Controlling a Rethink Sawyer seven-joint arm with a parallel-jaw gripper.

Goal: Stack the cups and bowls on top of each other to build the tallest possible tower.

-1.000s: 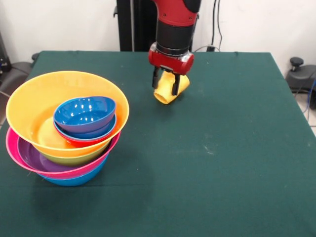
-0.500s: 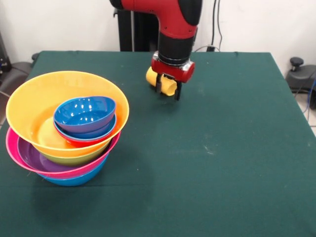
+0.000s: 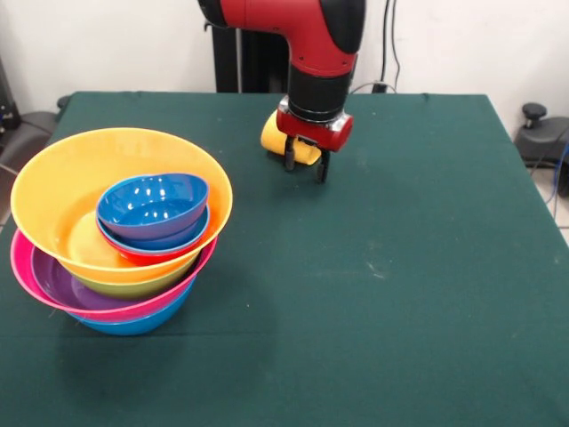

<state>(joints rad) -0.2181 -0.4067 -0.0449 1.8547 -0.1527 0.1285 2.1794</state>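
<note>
We see gripper (image 3: 304,165) jaws open by yellow cup (image 3: 277,137), cup tipped sideways on tabletop (image 3: 400,267) at far side. Tower (image 3: 120,227) stands well apart, near edge; cup likely bound there.

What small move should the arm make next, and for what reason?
Probably it should shift over to the yellow cup and close the tool around it, then carry it toward the pile of bowls. The cup lies on its side on the green table, right by the tool, and the tool is open. The pile stands well apart from the cup, a blue bowl on top.
</note>
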